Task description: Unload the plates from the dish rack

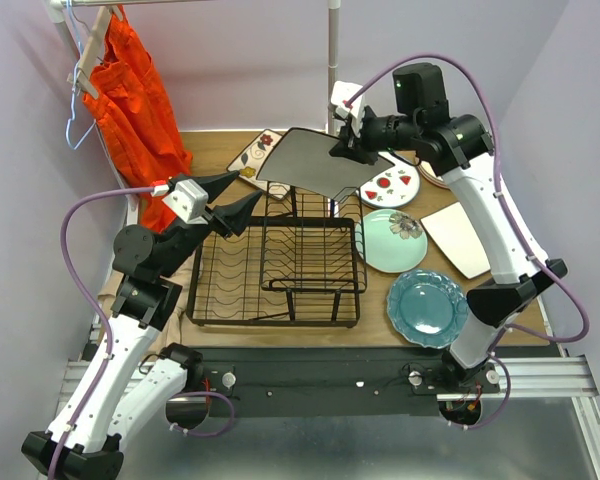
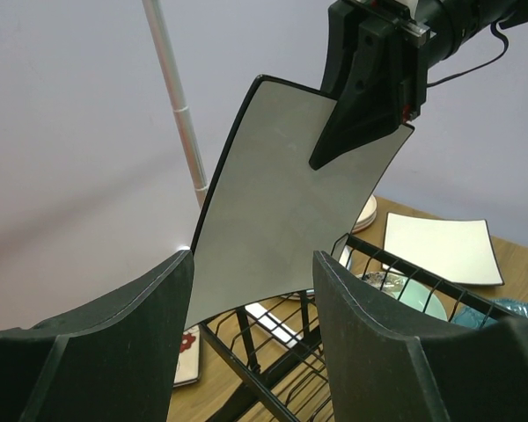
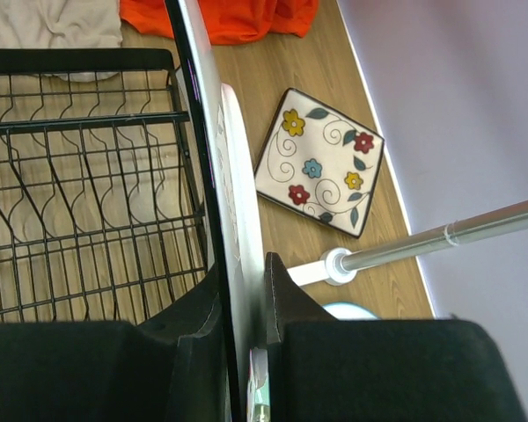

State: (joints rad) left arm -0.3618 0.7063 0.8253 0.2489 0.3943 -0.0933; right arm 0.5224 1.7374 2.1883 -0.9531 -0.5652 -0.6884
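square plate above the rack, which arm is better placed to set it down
Right: the right tool is shut on the square plate, held above the dish rack. The left tool is open and holds nothing.

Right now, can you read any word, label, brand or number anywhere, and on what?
No readable text in any view.
Flower-print plate: painted flowers only, no words.
Red-fruit plate: fruit shapes only.
Plain square plate, held in the right gripper: blank on its visible faces.
Dish rack: no label seen.
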